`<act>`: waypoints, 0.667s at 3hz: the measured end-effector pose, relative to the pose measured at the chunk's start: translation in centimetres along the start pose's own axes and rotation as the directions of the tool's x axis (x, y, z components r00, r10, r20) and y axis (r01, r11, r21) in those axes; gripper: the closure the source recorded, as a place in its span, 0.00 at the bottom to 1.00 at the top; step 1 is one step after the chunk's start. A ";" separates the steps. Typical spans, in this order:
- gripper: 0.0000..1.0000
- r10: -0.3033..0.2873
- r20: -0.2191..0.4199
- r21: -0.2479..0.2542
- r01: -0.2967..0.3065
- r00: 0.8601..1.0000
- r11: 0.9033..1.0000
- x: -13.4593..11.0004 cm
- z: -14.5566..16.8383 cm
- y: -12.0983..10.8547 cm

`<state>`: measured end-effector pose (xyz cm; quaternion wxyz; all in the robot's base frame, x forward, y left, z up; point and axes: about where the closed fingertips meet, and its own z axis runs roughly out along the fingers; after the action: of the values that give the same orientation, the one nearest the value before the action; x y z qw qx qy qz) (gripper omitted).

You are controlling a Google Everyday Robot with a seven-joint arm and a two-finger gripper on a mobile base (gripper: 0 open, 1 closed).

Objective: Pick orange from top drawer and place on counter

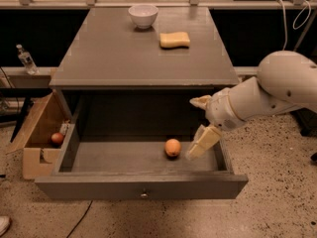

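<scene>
The orange [173, 147] lies on the floor of the open top drawer [141, 186], right of centre. The drawer is pulled out, and its small knob shows on the front panel. My gripper [200, 123] is open and empty. It hangs over the drawer's right end, just right of the orange and a little above it. One cream finger [203, 142] reaches down close beside the orange without touching it. The counter [124, 58] is the grey cabinet top behind the drawer.
A white bowl [143, 15] and a yellow sponge [174, 39] sit at the back of the counter. A brown cardboard box [37, 133] with a reddish fruit [57, 139] stands on the floor at the left. A bottle [25, 58] stands on the left ledge.
</scene>
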<state>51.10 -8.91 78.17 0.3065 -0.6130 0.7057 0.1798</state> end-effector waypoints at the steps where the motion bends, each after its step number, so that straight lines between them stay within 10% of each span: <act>1: 0.00 -0.011 0.027 -0.001 0.011 1.000 1.000 0.7 2.7 -1.3; 2: 0.00 -0.023 0.047 -0.004 0.023 0.999 1.000 1.4 5.8 -2.1</act>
<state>54.27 -6.63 73.17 0.3237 -0.6174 0.6906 0.1925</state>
